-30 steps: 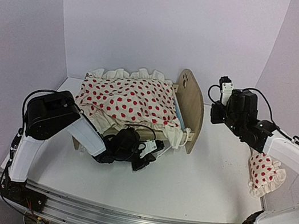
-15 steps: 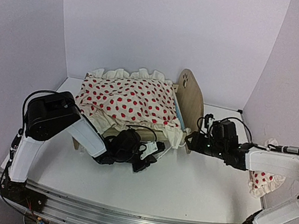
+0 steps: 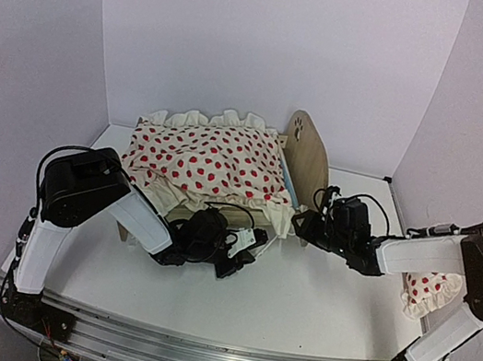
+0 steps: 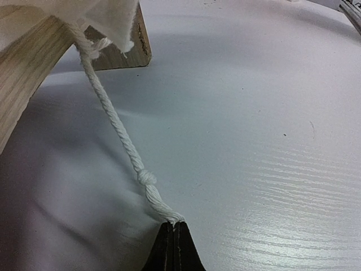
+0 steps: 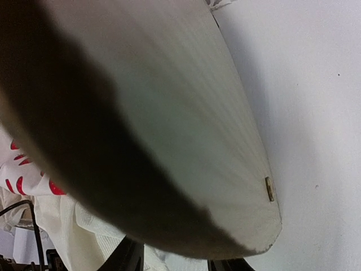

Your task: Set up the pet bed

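Note:
The pet bed (image 3: 299,150) stands at the back, its light-wood headboard with the paw cutout on the right. The cream red-dotted duvet (image 3: 203,160) covers it and hides the mattress. My left gripper (image 3: 246,241) lies low in front of the bed, shut on the end of a white knotted cord (image 4: 115,125) that runs up to the wooden frame (image 4: 25,70). My right gripper (image 3: 305,224) is open at the near end of the headboard (image 5: 169,107), with its fingers (image 5: 127,257) by the duvet's cloth. The red-dotted pillow (image 3: 429,290) lies at the right, behind my right arm.
White walls close in the table at the back and on both sides. A metal rail (image 3: 210,357) runs along the near edge. The duvet's ruffle (image 5: 22,180) hangs beside the headboard in the right wrist view.
My right arm has come down from high at the right and moved left to the near end of the headboard. My left gripper has stayed shut on the cord.

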You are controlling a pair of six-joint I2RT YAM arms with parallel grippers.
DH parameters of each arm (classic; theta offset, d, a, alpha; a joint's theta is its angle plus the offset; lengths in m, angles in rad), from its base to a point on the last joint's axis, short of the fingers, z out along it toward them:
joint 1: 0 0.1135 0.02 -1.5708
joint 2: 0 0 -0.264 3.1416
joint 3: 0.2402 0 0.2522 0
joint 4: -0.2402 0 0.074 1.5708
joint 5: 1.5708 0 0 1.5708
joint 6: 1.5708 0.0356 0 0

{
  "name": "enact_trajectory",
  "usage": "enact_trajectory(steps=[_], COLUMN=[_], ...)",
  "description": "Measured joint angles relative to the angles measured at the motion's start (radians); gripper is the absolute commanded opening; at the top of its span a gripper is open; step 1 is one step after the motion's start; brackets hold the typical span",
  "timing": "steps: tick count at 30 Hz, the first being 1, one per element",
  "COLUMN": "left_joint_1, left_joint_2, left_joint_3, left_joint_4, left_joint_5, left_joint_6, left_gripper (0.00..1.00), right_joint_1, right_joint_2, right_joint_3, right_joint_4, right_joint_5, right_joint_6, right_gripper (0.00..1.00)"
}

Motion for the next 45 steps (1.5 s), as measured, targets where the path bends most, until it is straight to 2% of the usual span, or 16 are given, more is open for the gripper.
enact_trajectory(steps=[2,11,18,23,26,32,39,43,45], left_joint_1=[0.000,0.000,0.000,0.000,0.000,0.000,0.000,0.000,0.000], left_joint_2=[0.000,0.000,0.000,0.000,0.000,0.000,-0.002,-0.008,-0.011], left_joint_3=[0.000,0.000,0.000,0.000,0.000,0.000,-0.003,-0.015,-0.016], left_joint_4=[0.004,0.007,0.012,0.012,0.012,0.012,0.013,0.026,0.030], left_joint_5=[0.000,0.000,0.000,0.000,0.000,0.000,0.000,0.000,0.000], left_joint_6=[0.000,0.000,0.000,0.000,0.000,0.000,0.000,0.000,0.000], left_gripper=[0.00,0.00,0.00,0.00,0.00,0.00,0.00,0.00,0.00], right_joint_1=[0.000,-0.005,-0.005,-0.006,-0.006,-0.006,-0.006,-0.006,-0.006], right_joint_2=[0.016,0.034,0.013,0.005,0.005,0.048,0.112,0.122,0.124], right_joint_3=[0.000,-0.014,-0.162,-0.161,-0.154,-0.146,-0.131,-0.108,-0.100], right_joint_4=[0.031,0.084,0.096,0.123,0.180,0.294,0.315,0.325,0.334], right_joint_5=[0.000,0.001,-0.011,-0.019,-0.024,-0.004,0.012,0.009,0.011], right_joint_6=[0.001,0.000,0.003,-0.011,-0.005,0.024,0.044,0.035,0.031], right_gripper=[0.29,0.27,0.35,0.49,0.50,0.39,0.31,0.08,0.00])
